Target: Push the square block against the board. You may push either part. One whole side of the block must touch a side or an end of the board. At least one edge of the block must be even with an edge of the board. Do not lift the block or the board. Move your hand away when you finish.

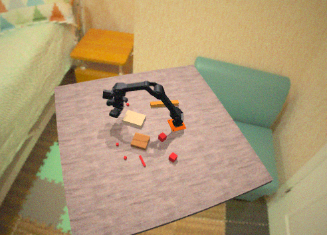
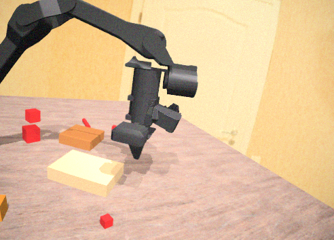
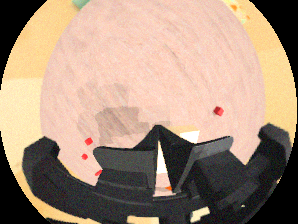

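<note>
The roughly square brown block (image 1: 140,141) (image 2: 81,137) lies flat. The longer cream board (image 1: 134,118) (image 2: 81,165) (image 3: 191,136) lies flat apart from it, with table between them. A dark line runs across the block's top. My gripper (image 2: 136,156) (image 3: 158,128) is shut and empty. It points down beside the board's end, to the right of it in the exterior view, touching neither part. In the wrist view the fingers hide most of the board.
An orange bar (image 1: 164,104) lies behind the board. Red cubes (image 1: 162,137) (image 1: 173,157) stand right of the block, near the arm's orange base plate (image 1: 171,125). Small red cubes (image 1: 117,144) (image 1: 125,158) (image 1: 127,104) and a red stick (image 1: 142,160) lie about.
</note>
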Tool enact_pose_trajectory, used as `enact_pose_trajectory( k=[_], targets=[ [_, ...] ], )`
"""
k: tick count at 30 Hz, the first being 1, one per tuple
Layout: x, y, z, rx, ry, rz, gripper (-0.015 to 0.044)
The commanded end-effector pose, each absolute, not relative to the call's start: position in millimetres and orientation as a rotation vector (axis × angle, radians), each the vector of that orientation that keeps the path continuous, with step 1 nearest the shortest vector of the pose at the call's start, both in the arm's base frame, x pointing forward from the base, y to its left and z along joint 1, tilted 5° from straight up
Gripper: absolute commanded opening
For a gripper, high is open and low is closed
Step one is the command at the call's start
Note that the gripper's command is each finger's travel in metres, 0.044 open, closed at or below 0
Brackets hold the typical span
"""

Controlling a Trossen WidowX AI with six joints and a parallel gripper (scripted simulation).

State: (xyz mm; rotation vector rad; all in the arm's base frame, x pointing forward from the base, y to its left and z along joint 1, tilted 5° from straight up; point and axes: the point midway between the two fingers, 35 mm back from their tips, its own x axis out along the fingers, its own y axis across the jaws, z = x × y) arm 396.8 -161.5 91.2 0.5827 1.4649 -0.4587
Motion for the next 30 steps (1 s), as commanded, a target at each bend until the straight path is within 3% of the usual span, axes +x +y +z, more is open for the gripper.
enact_pose_trajectory(
  k=[1,30],
  targets=[
    [396,-159,61,0.577,1.479,-0.454,0.0000],
    [380,-143,42,0.577,1.481,-0.453,0.0000]
  ],
)
